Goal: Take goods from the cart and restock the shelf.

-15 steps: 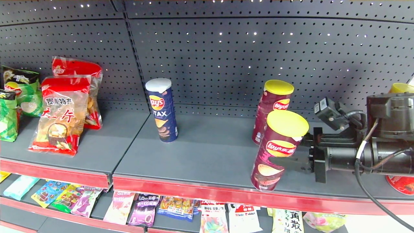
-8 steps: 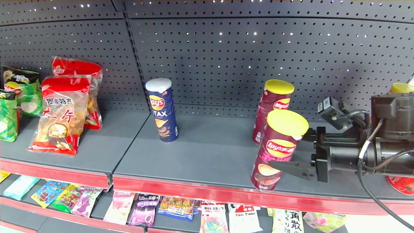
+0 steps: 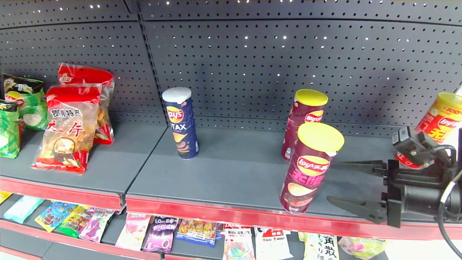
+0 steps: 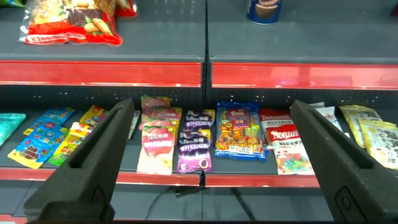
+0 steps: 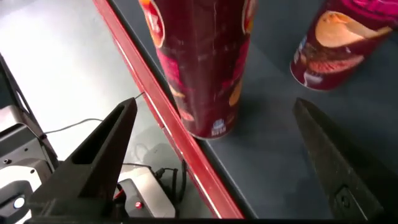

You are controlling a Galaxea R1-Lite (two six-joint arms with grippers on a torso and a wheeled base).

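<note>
Black L gripper (image 4: 211,109) open, facing snack packets (image 4: 186,140) on lower tier; maroon chip can (image 3: 310,168) upright at front edge of shelf (image 3: 223,177), 2nd maroon can (image 3: 305,115) just behind; R gripper (image 3: 334,182) just right of it, jaws wide open, no contact.

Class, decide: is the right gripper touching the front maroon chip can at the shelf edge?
Apart. In the head view the open right gripper sits beside the front maroon can, with grey shelf showing between both fingertips and the can's wall.
</note>
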